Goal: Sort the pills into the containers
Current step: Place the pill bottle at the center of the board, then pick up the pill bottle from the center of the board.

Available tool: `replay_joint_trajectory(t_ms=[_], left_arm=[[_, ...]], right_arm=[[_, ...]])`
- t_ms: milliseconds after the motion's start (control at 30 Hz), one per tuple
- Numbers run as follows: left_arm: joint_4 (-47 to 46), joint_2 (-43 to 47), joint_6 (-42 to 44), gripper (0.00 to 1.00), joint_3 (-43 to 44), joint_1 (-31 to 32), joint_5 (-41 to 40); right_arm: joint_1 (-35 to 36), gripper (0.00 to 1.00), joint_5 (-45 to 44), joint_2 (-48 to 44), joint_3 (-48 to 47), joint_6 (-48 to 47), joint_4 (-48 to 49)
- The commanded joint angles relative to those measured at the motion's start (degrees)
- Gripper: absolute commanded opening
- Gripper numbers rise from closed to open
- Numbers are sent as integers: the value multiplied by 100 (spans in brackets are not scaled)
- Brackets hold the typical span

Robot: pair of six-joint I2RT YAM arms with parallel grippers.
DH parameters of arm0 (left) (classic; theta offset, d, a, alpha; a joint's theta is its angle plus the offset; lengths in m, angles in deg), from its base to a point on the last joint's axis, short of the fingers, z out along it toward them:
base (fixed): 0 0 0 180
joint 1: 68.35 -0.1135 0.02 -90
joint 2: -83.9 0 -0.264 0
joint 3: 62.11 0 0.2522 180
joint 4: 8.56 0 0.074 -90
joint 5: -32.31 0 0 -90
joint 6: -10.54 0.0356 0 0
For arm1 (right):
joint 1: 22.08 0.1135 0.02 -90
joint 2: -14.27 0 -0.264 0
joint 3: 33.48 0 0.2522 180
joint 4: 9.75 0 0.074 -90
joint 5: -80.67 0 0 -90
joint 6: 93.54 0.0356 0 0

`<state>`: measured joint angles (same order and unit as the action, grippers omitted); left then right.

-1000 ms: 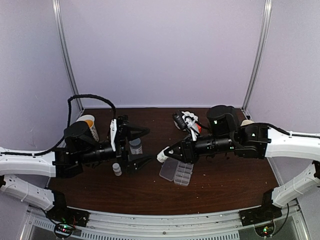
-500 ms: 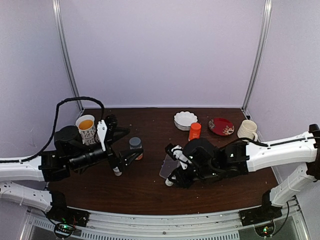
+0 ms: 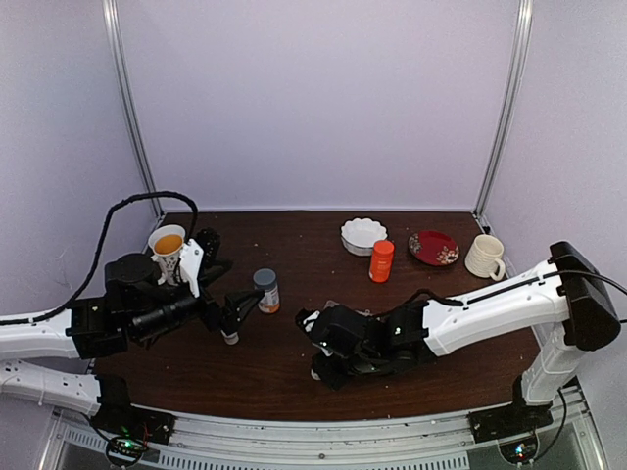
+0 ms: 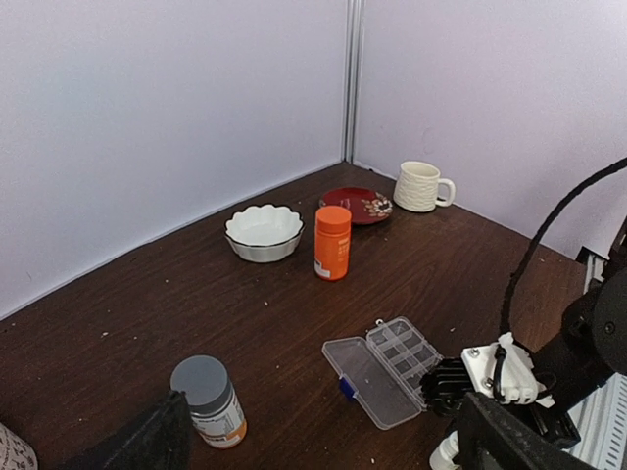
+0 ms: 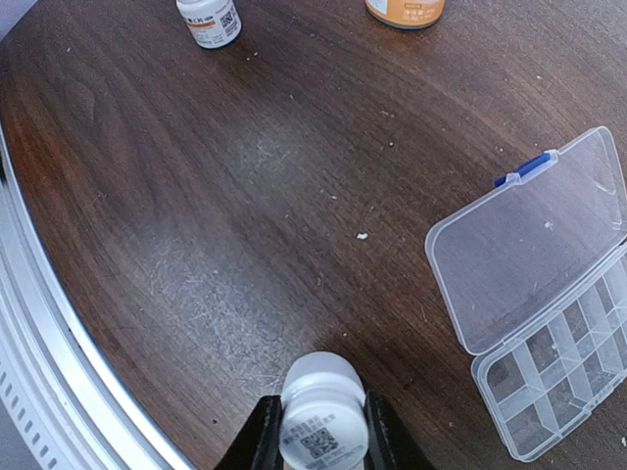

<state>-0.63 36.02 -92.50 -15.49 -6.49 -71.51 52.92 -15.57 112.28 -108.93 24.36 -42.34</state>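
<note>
**Right gripper clamps a small bottle beside the open pill box**

The right gripper [image 5: 323, 436] is closed narrowly on a small white bottle [image 5: 321, 392], one finger on each side of its body. It is low over the near middle of the table [image 3: 294, 387].

The pill box [image 5: 549, 294] lies flat on the wood just beside this gripper, toward the table's far edge and not touching the gripper. Its clear lid [image 5: 529, 240] is folded fully open, on the side toward the table's left edge. The cells [image 5: 563, 377] face up.

A tiny pale pill [image 5: 361, 235] rests on bare wood between the held bottle and the lid. It is apart from both and outside the box.

The left gripper [image 3: 240, 284] hovers over the table's left half with its jaws spread wide and nothing between them. A second small white bottle [image 3: 229, 336] and a grey-capped bottle [image 3: 265, 291] stand close to it.

Along the far edge stand an orange bottle [image 3: 381, 260], a white bowl [image 3: 363, 235], a red plate [image 3: 432, 247] and a cream mug [image 3: 485, 257]. A paper cup [image 3: 168, 250] stands in the far left corner.
</note>
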Motion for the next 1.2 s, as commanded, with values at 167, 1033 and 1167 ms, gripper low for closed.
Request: replay_joint_trajectory(t_ms=[167, 1033, 1167], left_arm=[[143, 19, -230, 97, -3, 1, -30], [1856, -1359, -1365, 94, 809, 431, 585], [2370, -1929, -1790, 92, 1254, 697, 413]], right_arm=[[71, 20, -379, 251, -168, 89, -102], [86, 63, -1153, -2184, 2159, 443, 1864], [81, 64, -1701, -2581, 2601, 323, 2260]])
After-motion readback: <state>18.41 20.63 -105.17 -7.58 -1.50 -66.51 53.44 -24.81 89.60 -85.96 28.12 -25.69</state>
